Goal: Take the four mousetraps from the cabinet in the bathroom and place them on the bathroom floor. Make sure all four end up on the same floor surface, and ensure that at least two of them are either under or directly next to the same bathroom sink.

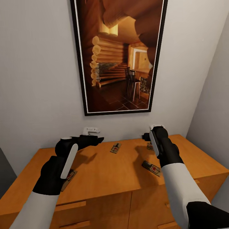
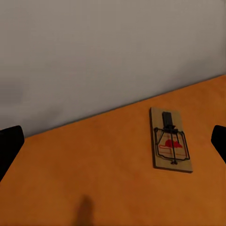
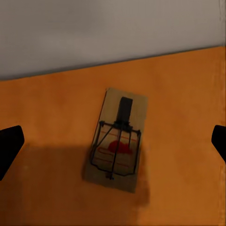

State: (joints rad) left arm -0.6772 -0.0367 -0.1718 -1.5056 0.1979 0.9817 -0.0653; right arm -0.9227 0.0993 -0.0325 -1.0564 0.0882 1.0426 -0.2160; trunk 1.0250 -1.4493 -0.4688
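Several mousetraps lie on the top of the orange-brown cabinet. One mousetrap lies near the back wall, just ahead of my left gripper; it is the same mousetrap that sits right of centre in the left wrist view. The left gripper is open and empty, above the wood. Another mousetrap lies half hidden under my right gripper. The right wrist view shows that mousetrap between the spread fingertips, below them. A third mousetrap lies beside my right forearm, and one more mousetrap peeks out under my left arm.
A large framed picture hangs on the white wall behind the cabinet. A side wall closes the corner at the right. Drawer fronts with a bar handle face me.
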